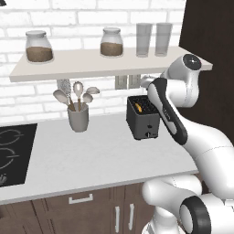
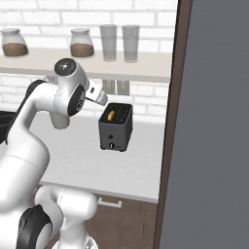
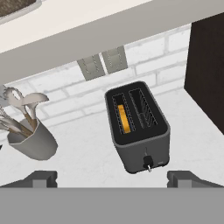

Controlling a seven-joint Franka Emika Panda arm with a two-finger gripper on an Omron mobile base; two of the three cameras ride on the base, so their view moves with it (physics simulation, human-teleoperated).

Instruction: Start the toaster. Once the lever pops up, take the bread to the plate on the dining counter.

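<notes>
White arm bent over toaster (image 3: 138,127), claw (image 3: 113,178) wide open above its front.

The arm (image 1: 171,116) hides the toaster's (image 1: 142,119) right side, and the bread (image 3: 124,118) sits mostly sunk in its slot.

Wall: white brick wall (image 1: 55,98) with a pair of grey outlets (image 3: 103,64) under the shelf.
Shelf: pale shelf (image 1: 87,64) carrying two jars (image 1: 39,46) of brown contents and two clear glasses (image 1: 153,39).
Desk: white desk (image 1: 91,155) with a black hob (image 1: 11,153) at its left end.
Cabinets: dark brown cabinets (image 1: 98,210) below, with pale handles.
Tall unit: dark panel (image 2: 214,126) at the right.
Utensils: grey cup of utensils (image 1: 77,116) near the wall.
</notes>
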